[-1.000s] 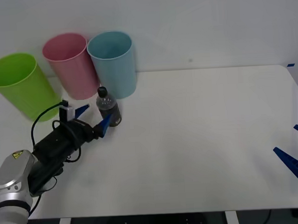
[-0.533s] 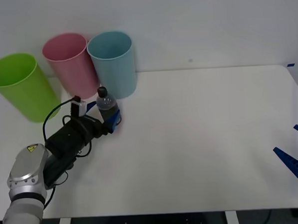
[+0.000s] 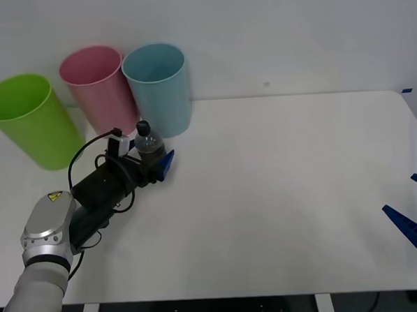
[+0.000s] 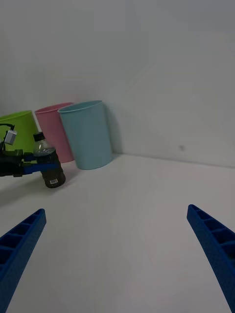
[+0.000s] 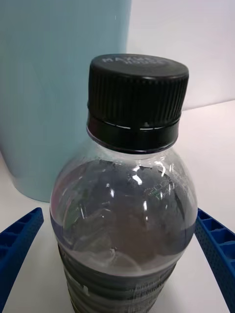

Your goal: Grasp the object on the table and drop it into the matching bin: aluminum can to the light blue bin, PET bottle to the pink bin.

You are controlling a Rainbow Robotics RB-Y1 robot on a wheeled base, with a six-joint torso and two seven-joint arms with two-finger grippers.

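Note:
The PET bottle (image 3: 148, 144), clear with a black cap and dark contents, stands upright on the white table (image 3: 280, 194) just in front of the light blue bin (image 3: 159, 89). The pink bin (image 3: 99, 90) stands beside that bin, on its left. My left gripper (image 3: 151, 159) is open, with one blue finger on each side of the bottle's body. In the left wrist view the bottle (image 5: 127, 205) sits between the fingers (image 5: 19, 244), and the light blue bin (image 5: 54, 88) rises close behind it. My right gripper (image 3: 415, 208) hangs open over the table's near right corner.
A lime green bin (image 3: 30, 120) stands left of the pink bin, tilted outward. The three bins form a row along the back left of the table. From the right wrist view the bottle (image 4: 49, 166) and light blue bin (image 4: 88, 134) are far off.
My left gripper has slid forward toward the bins until its fingers straddle the bottle. The bottle has stayed upright in place. The right arm has not moved.

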